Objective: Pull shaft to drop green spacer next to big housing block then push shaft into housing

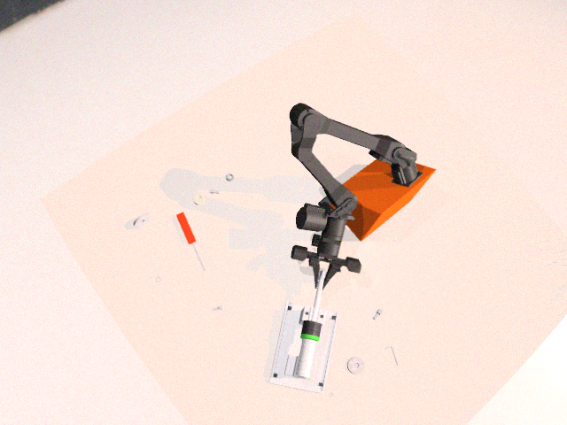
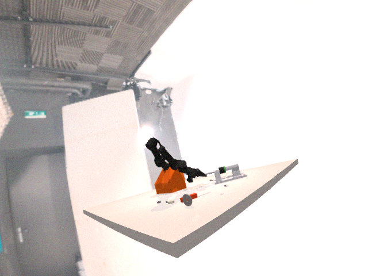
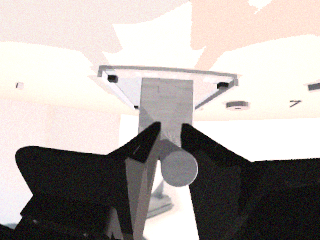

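Note:
My gripper (image 1: pixel 320 286) (image 2: pixel 205 175) (image 3: pixel 171 128) is shut on the shaft. The pale shaft (image 1: pixel 317 304) (image 2: pixel 211 172) (image 3: pixel 180 169) passes between the fingertips, its free end sticking back toward the wrist camera. It runs to the dark spacers (image 1: pixel 312 328) (image 2: pixel 221 170). The green spacer (image 1: pixel 309 337) (image 2: pixel 224 169) is still in line on the shaft, between the dark spacers and the big pale housing (image 1: pixel 306 359) (image 2: pixel 232 167). No gap shows beside it at this scale. In the wrist view the spacers are hidden behind the grey upright block (image 3: pixel 166 100).
The housing stands on a pale base plate (image 1: pixel 281 340) (image 3: pixel 207 78). The orange pedestal (image 1: pixel 380 192) (image 2: pixel 169 182) bears the arm. A red screwdriver (image 1: pixel 185 227) (image 2: pixel 193 196) lies on the table, with a disc (image 1: pixel 353 363) (image 3: pixel 237 105), a hex key (image 1: pixel 393 355) and small hardware around the plate.

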Controlling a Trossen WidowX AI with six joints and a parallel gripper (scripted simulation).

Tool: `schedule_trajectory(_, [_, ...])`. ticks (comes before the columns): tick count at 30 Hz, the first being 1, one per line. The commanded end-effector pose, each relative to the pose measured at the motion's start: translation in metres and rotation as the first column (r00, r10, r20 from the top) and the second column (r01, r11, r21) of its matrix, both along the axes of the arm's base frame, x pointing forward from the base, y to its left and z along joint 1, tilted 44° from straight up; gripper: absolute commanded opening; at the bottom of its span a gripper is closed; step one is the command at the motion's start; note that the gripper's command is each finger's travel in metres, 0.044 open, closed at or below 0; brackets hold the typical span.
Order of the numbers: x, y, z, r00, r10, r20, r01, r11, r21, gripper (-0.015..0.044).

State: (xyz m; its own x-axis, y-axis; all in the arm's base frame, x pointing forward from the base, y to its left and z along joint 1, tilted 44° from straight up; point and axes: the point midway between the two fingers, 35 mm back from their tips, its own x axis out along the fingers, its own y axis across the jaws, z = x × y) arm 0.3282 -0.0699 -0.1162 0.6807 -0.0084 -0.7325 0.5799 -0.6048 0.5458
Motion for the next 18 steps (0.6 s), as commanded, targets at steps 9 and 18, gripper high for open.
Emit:
schedule_trajectory(9, [-0.0016, -0.0009, 0.0008, 1.0, 0.003, -0.001, -0.003, 1.0, -0.003, 0.0])
schedule_trajectory(18, [-0.0026, -0.0013, 0.0013, 1.0, 0.003, -0.001, -0.003, 1.0, -0.003, 0.0])
